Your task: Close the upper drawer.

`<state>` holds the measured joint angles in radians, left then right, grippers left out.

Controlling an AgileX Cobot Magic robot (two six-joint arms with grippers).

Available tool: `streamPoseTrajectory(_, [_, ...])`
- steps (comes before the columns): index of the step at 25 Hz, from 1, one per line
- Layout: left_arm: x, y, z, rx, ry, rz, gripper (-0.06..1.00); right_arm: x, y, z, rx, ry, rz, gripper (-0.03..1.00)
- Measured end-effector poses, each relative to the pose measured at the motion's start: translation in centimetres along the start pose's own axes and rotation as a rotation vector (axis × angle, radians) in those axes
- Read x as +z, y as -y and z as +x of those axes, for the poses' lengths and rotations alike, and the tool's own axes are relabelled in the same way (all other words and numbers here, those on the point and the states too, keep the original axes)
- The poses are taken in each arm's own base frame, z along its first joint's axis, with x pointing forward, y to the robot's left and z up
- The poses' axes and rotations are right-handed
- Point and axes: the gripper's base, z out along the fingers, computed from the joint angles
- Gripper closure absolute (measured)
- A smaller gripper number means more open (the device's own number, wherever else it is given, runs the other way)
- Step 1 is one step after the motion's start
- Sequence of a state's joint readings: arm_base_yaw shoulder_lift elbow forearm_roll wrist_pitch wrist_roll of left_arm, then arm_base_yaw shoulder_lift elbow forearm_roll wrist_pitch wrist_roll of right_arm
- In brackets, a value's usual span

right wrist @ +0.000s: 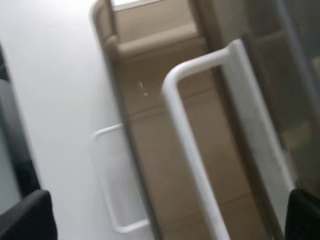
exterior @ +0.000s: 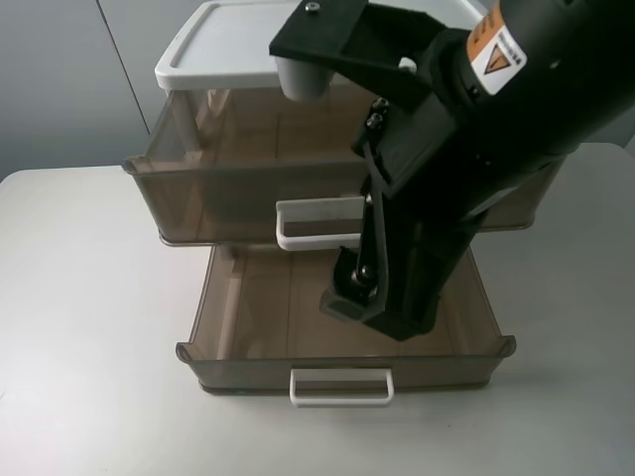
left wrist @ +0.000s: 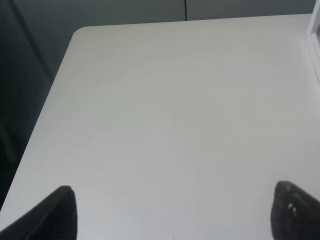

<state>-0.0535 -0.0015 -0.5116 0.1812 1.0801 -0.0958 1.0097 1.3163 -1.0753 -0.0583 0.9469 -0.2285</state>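
The upper drawer (exterior: 218, 193) is smoky-brown translucent plastic with tall walls, pulled partly out from under the cabinet's white top (exterior: 223, 45). Its white loop handle (exterior: 316, 224) faces me and shows large and close in the right wrist view (right wrist: 195, 145). My right gripper (exterior: 377, 309) hangs just in front of that handle, above the drawer below. It is open and empty, with its fingertips (right wrist: 27, 217) at the corners of the right wrist view. My left gripper (left wrist: 175, 215) is open and empty over bare table, away from the drawers.
A lower smoky-brown drawer (exterior: 248, 327) is pulled out further toward me, with its own white handle (exterior: 341, 387), seen blurred in the right wrist view (right wrist: 115, 185). The cabinet stands on a white table (exterior: 89, 327). The table's left edge (left wrist: 50, 100) shows in the left wrist view.
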Motion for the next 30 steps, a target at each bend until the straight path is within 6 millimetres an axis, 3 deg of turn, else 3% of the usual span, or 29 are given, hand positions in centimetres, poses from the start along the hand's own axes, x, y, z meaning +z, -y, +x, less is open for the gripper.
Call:
streamPoseTrajectory(5, [0.0, 0.0, 0.0, 0.0, 0.0, 0.0, 0.2, -0.9, 0.5, -0.5, -0.012, 0.006, 0.034, 0.27])
streamPoseTrajectory(9, [0.0, 0.0, 0.0, 0.0, 0.0, 0.0, 0.2, -2.9, 0.5, -1.4, -0.003, 0.037, 0.006, 0.27])
streamPoseTrajectory(12, [0.0, 0.0, 0.0, 0.0, 0.0, 0.0, 0.2, -4.7, -0.2, -1.9, 0.002, 0.066, -0.077, 0.27])
streamPoseTrajectory(16, [0.0, 0.0, 0.0, 0.0, 0.0, 0.0, 0.2, -5.5, -2.0, -2.2, 0.019, 0.087, -0.261, 0.27])
streamPoseTrajectory(24, [0.0, 0.0, 0.0, 0.0, 0.0, 0.0, 0.2, -2.5, -3.3, -0.8, 0.046, 0.028, -0.351, 0.27])
streamPoseTrajectory(30, [0.0, 0.0, 0.0, 0.0, 0.0, 0.0, 0.2, 0.7, -2.8, -0.6, 0.012, -0.083, -0.305, 0.27])
